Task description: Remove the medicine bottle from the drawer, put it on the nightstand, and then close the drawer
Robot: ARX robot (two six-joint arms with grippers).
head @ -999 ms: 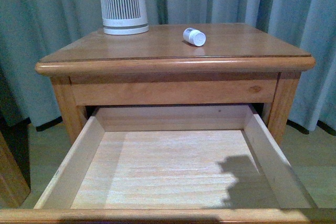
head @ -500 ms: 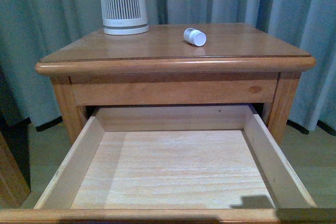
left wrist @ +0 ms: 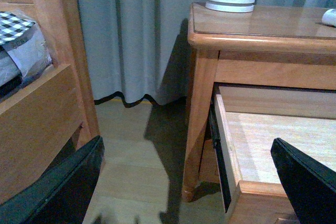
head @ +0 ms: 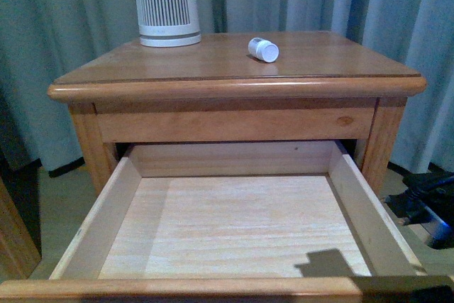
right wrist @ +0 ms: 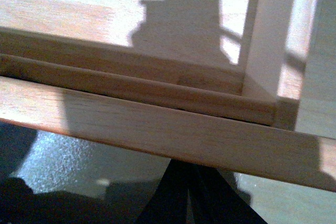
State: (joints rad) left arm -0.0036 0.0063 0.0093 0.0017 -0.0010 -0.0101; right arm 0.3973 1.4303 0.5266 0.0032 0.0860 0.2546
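The nightstand [head: 234, 89] is orange-brown wood with a smooth, glossy varnished top. Its drawer [head: 234, 225] is lined with pale, matt, unvarnished wood showing grain. The bottle [head: 263, 49] is smooth white plastic. Grey-green cloth curtains [head: 64, 26] look matt.

Soft, even light is seen in the room. A shine is seen on the nightstand [head: 234, 65] top. A dark blocky shadow is thrown on the drawer [right wrist: 79, 9] floor. The close wrist pictures are mostly sharp.
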